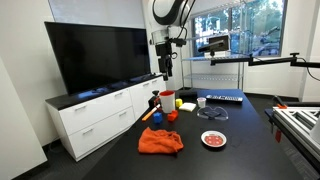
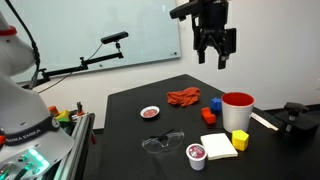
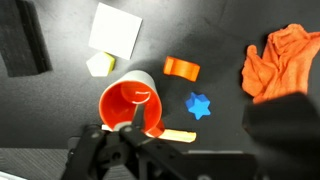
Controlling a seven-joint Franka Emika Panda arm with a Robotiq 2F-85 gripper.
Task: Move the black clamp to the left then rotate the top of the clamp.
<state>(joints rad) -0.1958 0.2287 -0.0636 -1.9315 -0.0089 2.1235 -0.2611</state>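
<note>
The black clamp (image 2: 296,119) stands at the table's edge beside the red cup (image 2: 237,108). In the wrist view the clamp (image 3: 108,150) fills the lower left, just below the red cup (image 3: 128,103), with a thin orange stick (image 3: 166,135) lying against it. The clamp (image 1: 150,111) also shows small beside the cup in an exterior view. My gripper (image 2: 213,58) hangs high above the table, open and empty, well clear of the clamp. Its top end is too small to make out. A blurred dark finger (image 3: 285,125) shows at the right of the wrist view.
On the black table lie an orange cloth (image 2: 184,97), a blue star (image 2: 214,103), an orange piece (image 2: 209,115), a yellow block (image 2: 239,141), a white pad (image 2: 217,145), safety glasses (image 2: 162,143), a small white cup (image 2: 197,155) and a plate (image 2: 151,112).
</note>
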